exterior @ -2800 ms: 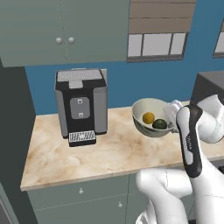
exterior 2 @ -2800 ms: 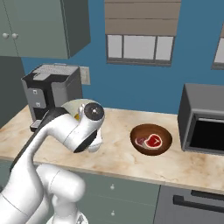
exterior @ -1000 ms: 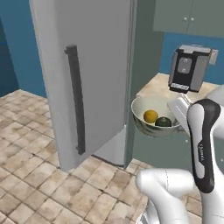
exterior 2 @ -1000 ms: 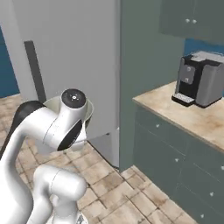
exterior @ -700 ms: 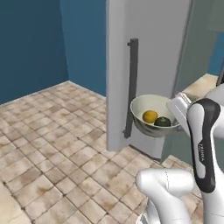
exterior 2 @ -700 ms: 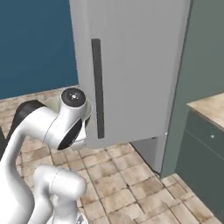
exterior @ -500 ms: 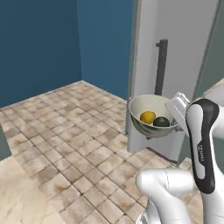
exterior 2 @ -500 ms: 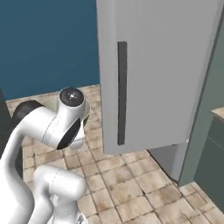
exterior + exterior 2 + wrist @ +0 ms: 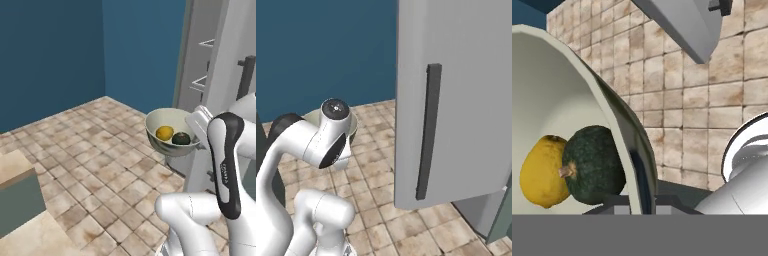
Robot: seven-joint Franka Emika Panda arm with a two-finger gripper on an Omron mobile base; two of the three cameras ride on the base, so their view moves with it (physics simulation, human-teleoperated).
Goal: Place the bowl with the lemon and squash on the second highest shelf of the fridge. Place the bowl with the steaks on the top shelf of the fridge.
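Carrying: bowl (image 9: 172, 131) with lemon (image 9: 164, 132) and squash (image 9: 181, 138), held in the air over floor (image 9: 85, 165), left of fridge (image 9: 212, 60)
Gripper (image 9: 643, 201): clamped on bowl rim
Risk: tilt or fast swing could roll fruit out; rim could clip door (image 9: 456, 100)
Room: wide open floor at left; shelves (image 9: 207, 45) tight at right

Kitchen | grey fridge (image 9: 456, 100) with door ajar, shelves (image 9: 206, 62) inside | tiled floor (image 9: 90, 165) | blue walls (image 9: 50, 55)

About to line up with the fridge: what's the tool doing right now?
Tool: closed on the rim of the bowl, which carries the lemon and squash.
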